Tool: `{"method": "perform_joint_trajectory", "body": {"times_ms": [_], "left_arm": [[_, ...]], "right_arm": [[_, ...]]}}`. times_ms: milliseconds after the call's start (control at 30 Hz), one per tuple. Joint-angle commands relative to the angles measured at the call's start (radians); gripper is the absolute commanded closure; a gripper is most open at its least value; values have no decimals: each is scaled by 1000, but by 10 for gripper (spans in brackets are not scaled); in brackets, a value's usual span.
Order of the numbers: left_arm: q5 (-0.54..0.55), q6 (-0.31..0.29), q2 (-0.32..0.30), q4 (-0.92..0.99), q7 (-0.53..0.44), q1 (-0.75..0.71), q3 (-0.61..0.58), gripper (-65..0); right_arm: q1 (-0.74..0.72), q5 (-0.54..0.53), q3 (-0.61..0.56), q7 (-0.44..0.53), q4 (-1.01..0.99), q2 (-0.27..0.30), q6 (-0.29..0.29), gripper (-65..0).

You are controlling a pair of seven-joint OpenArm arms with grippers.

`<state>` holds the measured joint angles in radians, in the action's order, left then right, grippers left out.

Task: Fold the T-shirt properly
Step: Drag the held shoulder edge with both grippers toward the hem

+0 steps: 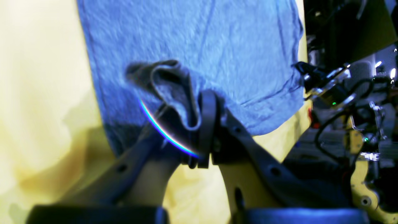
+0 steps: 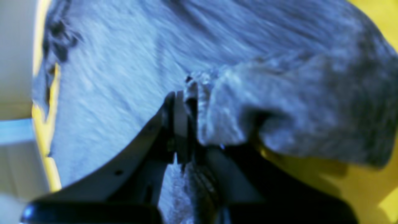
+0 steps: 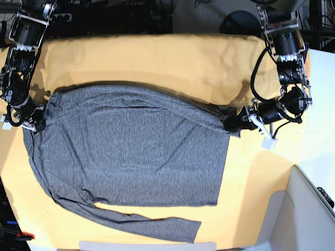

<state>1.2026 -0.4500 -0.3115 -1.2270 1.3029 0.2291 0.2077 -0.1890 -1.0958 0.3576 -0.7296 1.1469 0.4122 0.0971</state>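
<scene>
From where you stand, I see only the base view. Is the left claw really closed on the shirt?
Observer: Yes. In its wrist view the left claw pinches a bunched fold of the T-shirt.
Operator: And the right claw?
Observer: The right claw is shut on a shirt edge too; the fabric bunches beside its tips.
Operator: Does cloth hang below the right claw?
Observer: A loose flap droops to one side of it, above the yellow table cloth.

No text, label, brand or number is legible anywhere.
</scene>
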Motion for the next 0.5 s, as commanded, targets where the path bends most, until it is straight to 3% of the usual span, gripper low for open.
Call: {"method": "perform_joint_trajectory", "body": {"times_ms": [0,333,467], "left_arm": [[21,-3,-16,8,-16,39,8,-1],[21,-3,-61,141,-128,102,5,-1],[21,-3,-67,191,-181,109,3,-1]], "right_arm": [[-40,-5,4,15,-2,26,-10,0],[-122,-2,13,23,-28,44,-10,0],[-143,72,14,26,-29,47,-10,0]]}}
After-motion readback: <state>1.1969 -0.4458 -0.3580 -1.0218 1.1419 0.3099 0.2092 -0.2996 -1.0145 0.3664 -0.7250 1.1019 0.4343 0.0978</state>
